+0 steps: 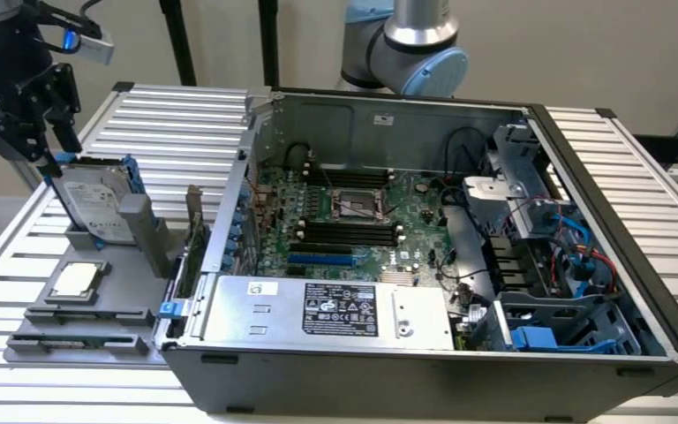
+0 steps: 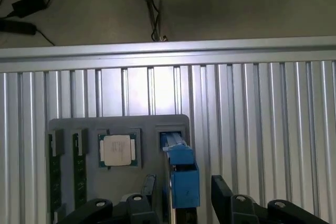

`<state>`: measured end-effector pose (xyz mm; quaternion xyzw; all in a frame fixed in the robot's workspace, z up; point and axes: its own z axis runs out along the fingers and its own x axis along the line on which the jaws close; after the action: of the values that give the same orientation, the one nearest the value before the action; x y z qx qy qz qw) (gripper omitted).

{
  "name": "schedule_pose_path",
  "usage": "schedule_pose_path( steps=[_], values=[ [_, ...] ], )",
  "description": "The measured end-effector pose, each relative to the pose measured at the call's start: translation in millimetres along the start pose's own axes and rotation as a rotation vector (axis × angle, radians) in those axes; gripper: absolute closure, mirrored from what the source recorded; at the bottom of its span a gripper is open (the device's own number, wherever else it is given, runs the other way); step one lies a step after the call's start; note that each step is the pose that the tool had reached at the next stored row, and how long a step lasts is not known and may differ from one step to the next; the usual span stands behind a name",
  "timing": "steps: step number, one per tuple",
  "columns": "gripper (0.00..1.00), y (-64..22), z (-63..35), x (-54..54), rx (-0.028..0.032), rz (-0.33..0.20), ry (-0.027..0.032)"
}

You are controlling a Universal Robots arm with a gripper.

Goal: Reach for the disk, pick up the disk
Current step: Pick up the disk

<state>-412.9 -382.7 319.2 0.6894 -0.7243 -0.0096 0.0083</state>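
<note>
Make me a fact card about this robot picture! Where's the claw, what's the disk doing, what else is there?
Gripper: open, above the disk, one finger either side of its blue edge, not closed on it
Disk: standing on edge in a slot of the grey tray
Chip: lying flat on the same tray
Computer case: open, on the exterior view's right of the tray

No wording is legible. The black label on the silver power supply box carries white print and symbols too small to read, and the white label on the disk is equally unreadable.
</note>
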Motion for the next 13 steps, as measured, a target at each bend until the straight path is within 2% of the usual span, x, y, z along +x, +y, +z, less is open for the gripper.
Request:
schedule_pose_path(
  steps=[13],
  values=[
    [0.46, 0.3, 13.3, 0.1, 0.0004, -0.021, 0.0074]
  ],
)
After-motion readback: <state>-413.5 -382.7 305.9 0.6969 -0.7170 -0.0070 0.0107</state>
